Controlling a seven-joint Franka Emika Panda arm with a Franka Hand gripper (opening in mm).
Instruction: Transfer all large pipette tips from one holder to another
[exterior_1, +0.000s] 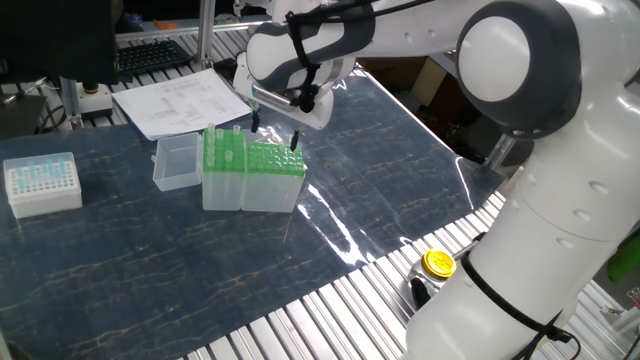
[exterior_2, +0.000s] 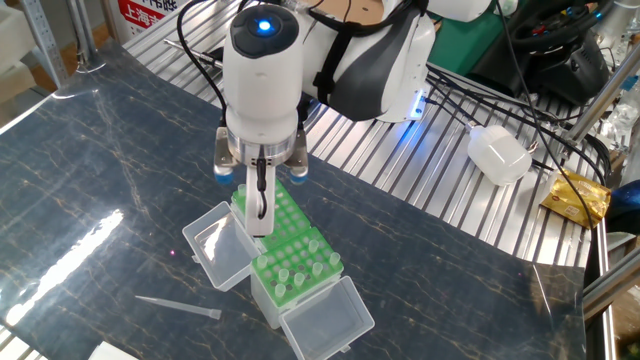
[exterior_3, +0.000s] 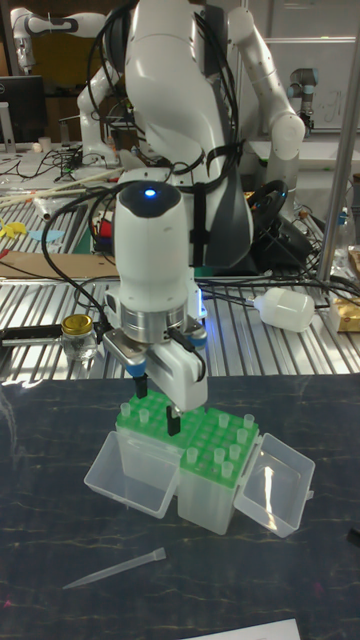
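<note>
Standing in the wider holder (exterior_1: 275, 188) are a few large pipette tips (exterior_3: 128, 409), upright at its left end as the tall fixed view shows them. More tips stand in the narrower, taller box (exterior_1: 222, 178), which touches the holder's side. One loose tip (exterior_2: 180, 305) lies flat on the table, apart from both boxes.

The gripper (exterior_1: 274, 133) hovers just above the holder's green grid, pointing straight down. Its two dark fingers stand apart. I see nothing held between them, though a tip this thin would be hard to make out.

Judged step: approach for a pick from the holder, not a placement.

Next move, as I read it:
- centre the parted fingers on a single tip
- lower until they flank its collar
- close gently and lift straight up, so that neighbouring tips are not dragged out

The loose tip will need a separate pick.
</note>
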